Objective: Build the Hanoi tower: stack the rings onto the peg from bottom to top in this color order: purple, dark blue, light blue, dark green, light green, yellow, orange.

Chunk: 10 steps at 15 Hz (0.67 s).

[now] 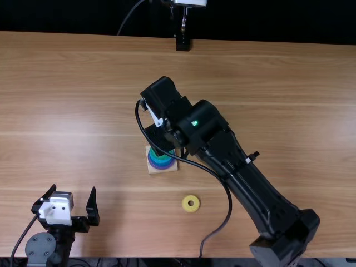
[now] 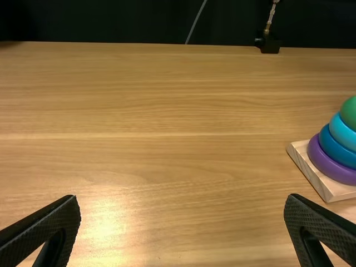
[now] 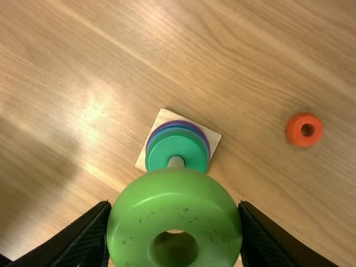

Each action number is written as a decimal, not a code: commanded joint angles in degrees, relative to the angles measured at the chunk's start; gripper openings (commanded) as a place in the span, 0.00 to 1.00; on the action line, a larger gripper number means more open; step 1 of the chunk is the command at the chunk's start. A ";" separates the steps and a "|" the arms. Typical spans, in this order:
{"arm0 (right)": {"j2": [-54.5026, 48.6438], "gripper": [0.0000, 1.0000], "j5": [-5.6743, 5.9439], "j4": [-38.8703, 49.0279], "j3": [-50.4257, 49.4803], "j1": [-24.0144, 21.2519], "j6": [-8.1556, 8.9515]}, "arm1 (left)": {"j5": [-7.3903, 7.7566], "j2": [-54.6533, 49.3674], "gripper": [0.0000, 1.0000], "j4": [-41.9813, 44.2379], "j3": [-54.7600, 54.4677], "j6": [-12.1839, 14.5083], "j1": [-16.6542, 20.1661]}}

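Dark backdrop (image 1: 72, 15) behind the light brown wooden worktop (image 1: 83, 100); at its far edge, near the middle, a black stand (image 1: 182, 42) w/ a metal rod. Square wooden base (image 1: 152, 169) sits on the worktop, approx. mid-width, its peg (image 3: 176, 162) upright. Stacked on it, bottom to top: purple ring (image 2: 329, 166), dark blue ring (image 2: 332, 148), light blue ring (image 2: 340, 131), dark green ring (image 2: 350, 113).

Right pincer (image 1: 158, 139) is over the stack, closed on the light green ring (image 3: 200, 194). Per the right wrist view, the ring is gripped btwn both fingers (image 3: 97, 231), above the peg, hole partly visible; can't tell if it touches the peg.

Yellow ring (image 1: 185, 203) lies flat on the worktop, near the base, on the near side. Orange ring (image 3: 304, 118) also lies flat, well apart from the base.

Left pincer (image 1: 74, 189) is at the near left corner, fingers spread wide, nothing btwn them, well apart from the stack.
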 commanded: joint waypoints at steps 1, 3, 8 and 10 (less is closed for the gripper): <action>0.57 0.00 -0.10 -0.11 2.27 0.88 -0.12 | 0.36 -0.67 1.00 -4.45 -5.91 0.29 0.49; 0.57 0.00 -0.10 -0.01 2.36 0.80 -0.12 | 0.36 -0.67 1.00 -4.45 -5.91 0.29 0.49; 3.21 0.00 -0.10 -0.11 2.27 0.97 -0.12 | 0.36 -0.67 1.00 -4.45 -5.91 0.29 0.49; 3.39 0.00 -0.10 -0.11 2.27 0.88 -0.12 | 0.36 -0.67 1.00 -4.45 -5.91 0.29 0.49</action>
